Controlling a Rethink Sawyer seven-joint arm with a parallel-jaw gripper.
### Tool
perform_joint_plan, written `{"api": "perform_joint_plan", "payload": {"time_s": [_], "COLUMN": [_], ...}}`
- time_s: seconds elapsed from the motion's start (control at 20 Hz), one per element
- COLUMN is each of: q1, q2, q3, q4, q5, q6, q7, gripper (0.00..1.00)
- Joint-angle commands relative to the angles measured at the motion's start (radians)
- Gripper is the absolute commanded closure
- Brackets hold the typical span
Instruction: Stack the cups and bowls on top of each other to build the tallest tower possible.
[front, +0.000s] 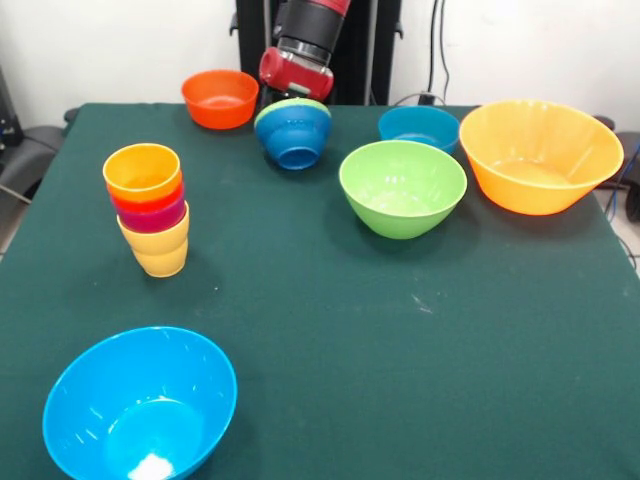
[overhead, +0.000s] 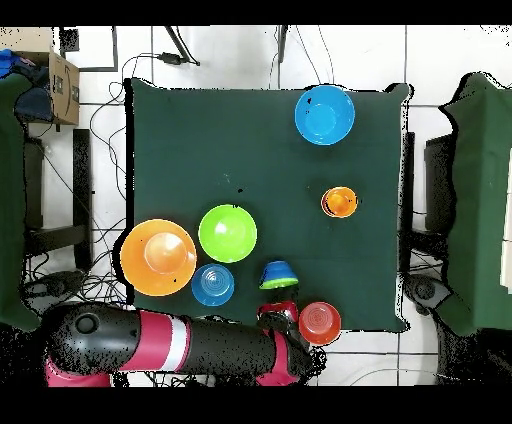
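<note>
Red-black gripper (front: 293, 92) meets tilted dark blue plastic bowl (front: 293, 133) with green rim; finger state: cannot tell. Four nested plastic tumblers (front: 150, 207) stand well apart.

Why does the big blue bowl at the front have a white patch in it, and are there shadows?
In the front view, the white patch in the light blue bowl looks like glare from a light above; soft shadows lie beside the green bowl and the stacked cups. In the overhead view, shadows hardly show on the table.
</note>
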Motion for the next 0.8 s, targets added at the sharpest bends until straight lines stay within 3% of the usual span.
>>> {"api": "perform_joint_plan", "payload": {"time_s": [0.05, 0.2, 0.25, 0.8], "q1": [-0.041, -0.075, -0.076, -0.098], "q2": [0.048, 0.04, 0.044, 0.017], "q3": [0.14, 0.147, 0.144, 0.157], "q4": [-0.071, -0.068, -0.065, -0.061], "q5": [-0.014, -0.024, -0.01, -0.018], "q6": [0.026, 0.006, -0.005, 0.007], "q7": [0.062, 0.088, 0.077, 0.08], "gripper": [0.0, 0.0, 1.0, 1.0]}}
